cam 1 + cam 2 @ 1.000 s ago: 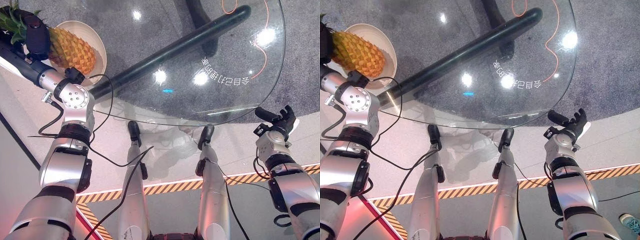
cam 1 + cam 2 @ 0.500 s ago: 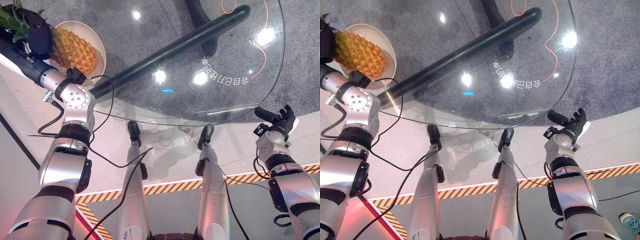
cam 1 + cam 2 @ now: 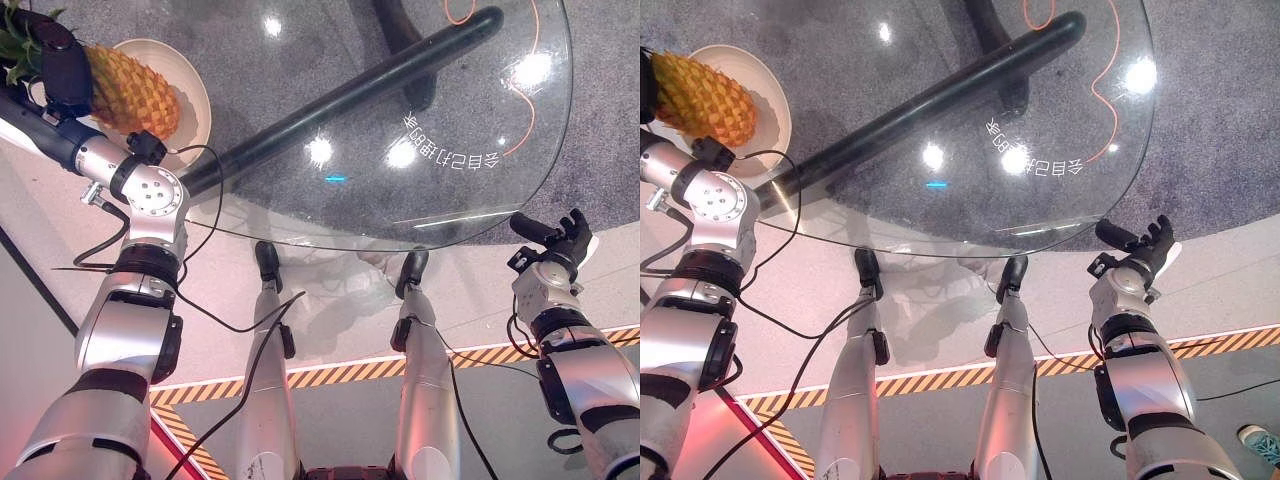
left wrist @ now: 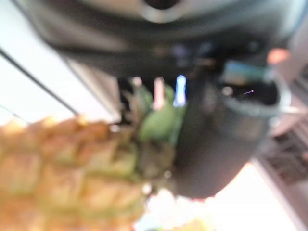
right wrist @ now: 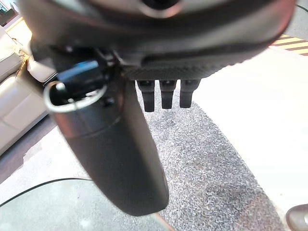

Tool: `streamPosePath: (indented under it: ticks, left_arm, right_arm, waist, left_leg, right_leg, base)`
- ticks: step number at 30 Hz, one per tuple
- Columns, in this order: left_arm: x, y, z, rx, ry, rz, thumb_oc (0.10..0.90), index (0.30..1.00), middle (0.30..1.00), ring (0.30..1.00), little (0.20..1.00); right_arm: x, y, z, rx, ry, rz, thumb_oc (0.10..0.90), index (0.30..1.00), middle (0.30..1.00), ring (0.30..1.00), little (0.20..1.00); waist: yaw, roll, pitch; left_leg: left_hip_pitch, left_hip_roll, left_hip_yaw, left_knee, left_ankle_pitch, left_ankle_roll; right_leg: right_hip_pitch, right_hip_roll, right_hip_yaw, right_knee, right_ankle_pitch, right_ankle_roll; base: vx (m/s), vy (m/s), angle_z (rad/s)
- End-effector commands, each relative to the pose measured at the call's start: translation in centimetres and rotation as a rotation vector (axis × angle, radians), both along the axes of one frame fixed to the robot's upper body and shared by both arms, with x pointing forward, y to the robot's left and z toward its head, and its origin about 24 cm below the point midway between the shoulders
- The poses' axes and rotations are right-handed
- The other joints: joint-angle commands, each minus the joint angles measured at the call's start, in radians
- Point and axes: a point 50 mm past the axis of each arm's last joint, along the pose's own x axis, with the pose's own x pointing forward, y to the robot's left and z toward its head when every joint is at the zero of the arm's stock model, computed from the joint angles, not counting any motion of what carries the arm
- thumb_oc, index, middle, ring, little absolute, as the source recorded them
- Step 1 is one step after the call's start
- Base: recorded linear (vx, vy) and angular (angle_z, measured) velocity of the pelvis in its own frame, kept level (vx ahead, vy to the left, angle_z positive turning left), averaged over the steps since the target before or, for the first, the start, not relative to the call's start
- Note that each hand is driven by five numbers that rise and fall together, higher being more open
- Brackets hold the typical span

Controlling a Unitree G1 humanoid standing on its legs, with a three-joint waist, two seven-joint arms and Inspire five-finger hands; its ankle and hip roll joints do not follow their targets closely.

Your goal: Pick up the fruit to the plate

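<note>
With the left robot hand (image 3: 62,68) wrapped round the pineapple (image 3: 128,90) over the cream plate (image 3: 192,92), it should lower it fully, then release; the right robot hand (image 3: 556,240) hangs relaxed beside the counter (image 3: 440,190).

Pineapple (image 3: 125,88) crown cut off at the frame edge; left hand (image 3: 62,65) hides its top; plate (image 3: 195,95) partly covered.

The plate (image 3: 190,95) sits at the far left of the desk (image 3: 430,90), and the pineapple (image 3: 125,90) lies over it, gripped at its leafy end by the left hand (image 3: 62,65). The right hand (image 3: 560,240) hangs off the desk's near right edge, fingers relaxed.
</note>
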Motion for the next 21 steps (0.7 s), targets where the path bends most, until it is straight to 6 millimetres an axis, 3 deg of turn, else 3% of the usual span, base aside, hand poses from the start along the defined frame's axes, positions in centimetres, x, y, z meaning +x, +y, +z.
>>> streamPosePath:
  ticks: [1, 13, 15, 17, 21]
  left_arm:
    - [-2.91, 2.04, 7.29, 0.083, -0.296, 0.098, 0.1, 0.3, 0.3, 0.3, 0.2]
    - [-2.67, 2.25, 6.97, 0.096, -0.262, 0.096, 0.105, 0.305, 0.305, 0.305, 0.205]
    - [-2.62, 2.25, 6.94, 0.1, -0.258, 0.092, 0.207, 0.392, 0.392, 0.392, 0.307]
    - [-2.56, 2.29, 6.93, 0.101, -0.251, 0.086, 0.385, 0.545, 0.545, 0.545, 0.485]
    - [-2.54, 2.42, 6.74, 0.099, -0.246, 0.081, 0.418, 0.573, 0.573, 0.573, 0.518]
  right_arm:
    - [-0.81, -1.81, 0.92, -0.073, -0.032, -0.056, 0.8, 0.9, 0.9, 0.9, 0.9]
    - [-0.71, -1.43, 0.76, -0.074, -0.044, -0.043, 0.8, 0.9, 0.9, 0.9, 0.9]
    - [-0.64, -1.35, 0.82, -0.075, -0.045, -0.043, 0.8, 0.9, 0.9, 0.9, 0.9]
    - [-0.67, -1.45, 0.89, -0.077, -0.047, -0.043, 0.8, 0.9, 0.9, 0.9, 0.9]
    - [-0.64, -1.43, 0.93, -0.076, -0.049, -0.044, 0.8, 0.9, 0.9, 0.9, 0.9]
  waist:
    - [0.026, -0.049, -0.026]
    - [0.021, -0.058, -0.026]
    - [0.021, -0.058, -0.026]
    - [0.02, -0.058, -0.026]
    - [0.022, -0.059, -0.026]
  left_leg:
    - [-0.024, 0.021, -0.009, 0.135, -0.116, -0.028]
    - [-0.035, 0.023, -0.007, 0.14, -0.11, -0.026]
    - [-0.036, 0.023, -0.007, 0.141, -0.11, -0.026]
    - [-0.037, 0.021, -0.007, 0.141, -0.11, -0.026]
    - [-0.037, 0.022, -0.008, 0.14, -0.111, -0.025]
  right_leg:
    - [0.007, 0.043, -0.01, 0.016, -0.047, -0.007]
    - [-0.001, 0.046, -0.007, 0.013, -0.038, -0.008]
    - [-0.004, 0.047, -0.007, 0.014, -0.038, -0.009]
    - [-0.006, 0.047, -0.007, 0.015, -0.038, -0.009]
    - [-0.004, 0.046, -0.007, 0.012, -0.037, -0.008]
  base:
    - [0.0, 0.0, 0.0]
    - [0.0, 0.0, 0.0]
    - [0.0, 0.0, 0.0]
    - [0.0, 0.0, 0.0]
    - [0.0, 0.0, 0.0]
